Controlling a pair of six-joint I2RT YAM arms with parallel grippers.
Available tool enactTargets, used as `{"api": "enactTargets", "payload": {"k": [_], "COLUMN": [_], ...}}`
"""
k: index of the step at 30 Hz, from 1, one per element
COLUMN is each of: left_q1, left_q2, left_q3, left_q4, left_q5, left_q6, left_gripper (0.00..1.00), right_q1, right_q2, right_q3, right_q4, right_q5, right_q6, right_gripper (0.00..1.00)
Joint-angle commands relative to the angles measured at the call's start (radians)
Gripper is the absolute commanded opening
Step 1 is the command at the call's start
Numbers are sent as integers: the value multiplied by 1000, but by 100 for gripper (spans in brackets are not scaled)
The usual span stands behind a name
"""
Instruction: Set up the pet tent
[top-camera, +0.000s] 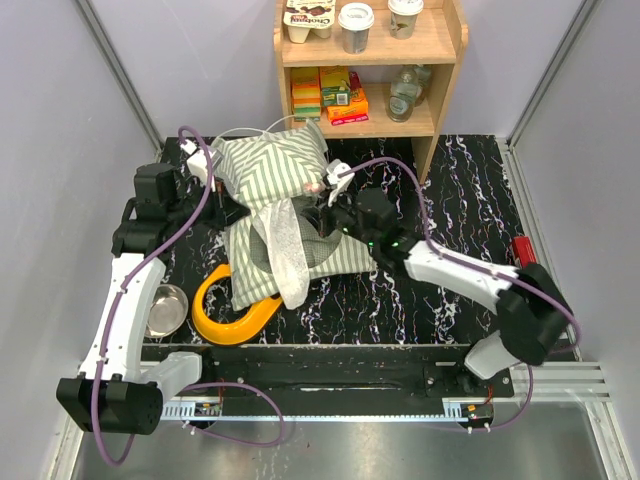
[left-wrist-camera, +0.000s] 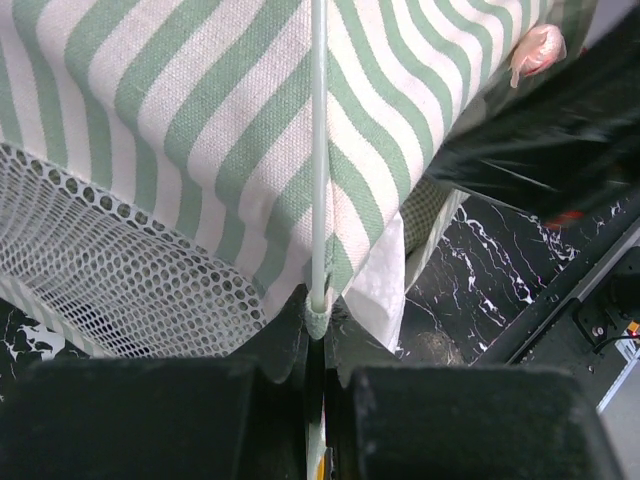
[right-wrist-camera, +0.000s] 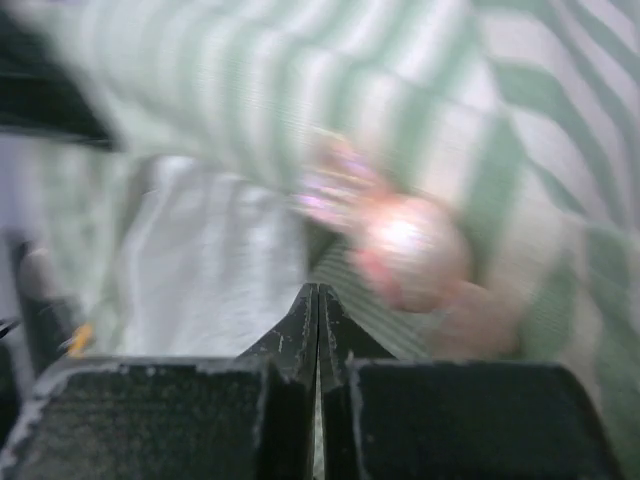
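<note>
The pet tent (top-camera: 272, 190) lies crumpled in the middle of the black marbled table, with green-and-white stripes and a white mesh panel (top-camera: 288, 250) hanging toward the front. My left gripper (top-camera: 203, 170) is at the tent's left edge. In the left wrist view it (left-wrist-camera: 318, 322) is shut on the green fabric tip that holds the end of a thin white pole (left-wrist-camera: 318, 150), with mesh (left-wrist-camera: 100, 260) to its left. My right gripper (top-camera: 328, 195) is at the tent's right side. In the blurred right wrist view it (right-wrist-camera: 318, 300) is shut against striped fabric, beside a pink blob (right-wrist-camera: 405, 240).
A yellow bowl holder (top-camera: 235, 312) pokes out under the tent's front edge, with a steel bowl (top-camera: 165, 308) to its left. A wooden shelf (top-camera: 370, 70) with boxes, cups and bottles stands behind the tent. A red object (top-camera: 522, 248) lies at the right edge.
</note>
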Motion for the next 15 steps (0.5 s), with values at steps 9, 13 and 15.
{"api": "enactTargets", "payload": {"k": [9, 13, 15], "left_q1": [-2, -2, -3], "left_q2": [-3, -3, -5], "left_q3": [6, 8, 9], "left_q4": [69, 66, 60], "left_q5": [14, 29, 35], "left_q6": [-18, -18, -15], "left_gripper": [0, 0, 0], "right_q1": [-24, -3, 32], "right_q2": [-201, -67, 12], "right_q3": [-28, -7, 14], "right_q4": [-177, -61, -3], "right_q5": [112, 213, 332], "right_q6": [-33, -51, -88], "right_gripper": [4, 6, 8]}}
